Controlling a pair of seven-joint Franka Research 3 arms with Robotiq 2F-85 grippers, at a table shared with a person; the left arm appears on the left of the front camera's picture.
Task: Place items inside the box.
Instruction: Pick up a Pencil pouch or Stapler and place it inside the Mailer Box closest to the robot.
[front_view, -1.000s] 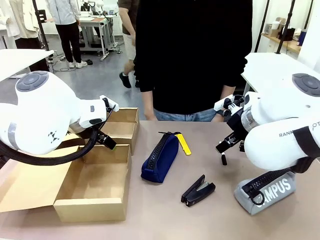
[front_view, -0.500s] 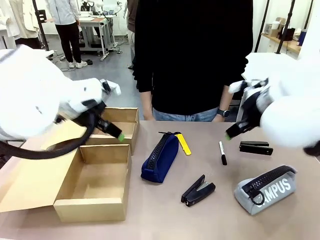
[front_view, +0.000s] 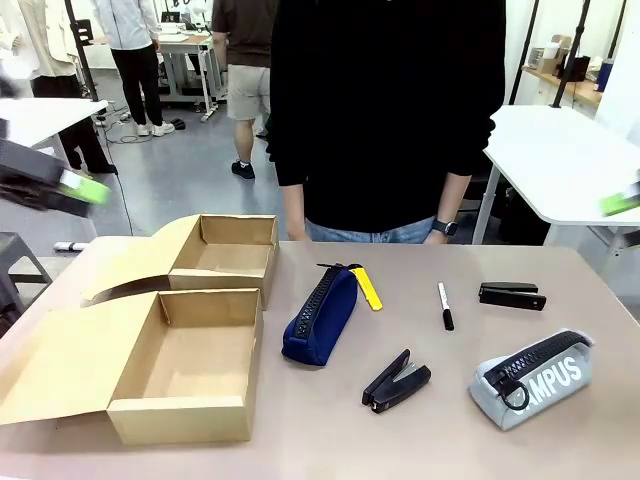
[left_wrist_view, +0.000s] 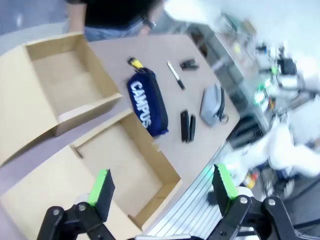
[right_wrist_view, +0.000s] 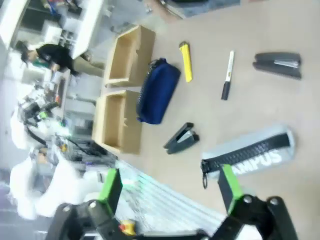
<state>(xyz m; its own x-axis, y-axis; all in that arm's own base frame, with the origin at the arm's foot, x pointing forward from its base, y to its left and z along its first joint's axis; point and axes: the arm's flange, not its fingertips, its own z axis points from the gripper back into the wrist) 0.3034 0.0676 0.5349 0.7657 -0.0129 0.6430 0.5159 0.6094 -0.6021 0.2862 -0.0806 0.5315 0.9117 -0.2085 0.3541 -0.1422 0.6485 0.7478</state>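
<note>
An open, empty cardboard box (front_view: 190, 365) lies on the table's left. To its right lie a navy pencil case (front_view: 320, 315), a yellow utility knife (front_view: 368, 288), a black marker (front_view: 445, 305), one stapler (front_view: 512, 295), a second stapler (front_view: 397, 380) and a grey CAMPUS case (front_view: 530, 378). My left gripper (left_wrist_view: 162, 185) hangs open high above the box (left_wrist_view: 125, 165), nothing between its fingers. My right gripper (right_wrist_view: 169, 184) is open too, high above the grey case (right_wrist_view: 250, 152). In the front view both are blurred at the picture's edges, away from the items.
A person in a black top (front_view: 385, 110) stands at the table's far edge, one hand (front_view: 440, 232) near it. The box's flaps (front_view: 60, 365) spread to the left. White tables (front_view: 560, 150) stand beyond on the right.
Both arms have pulled back from over the table to the picture's sides, blurred with motion. The stapler at the far right, hidden behind the right arm before, now shows. The items have not moved.
</note>
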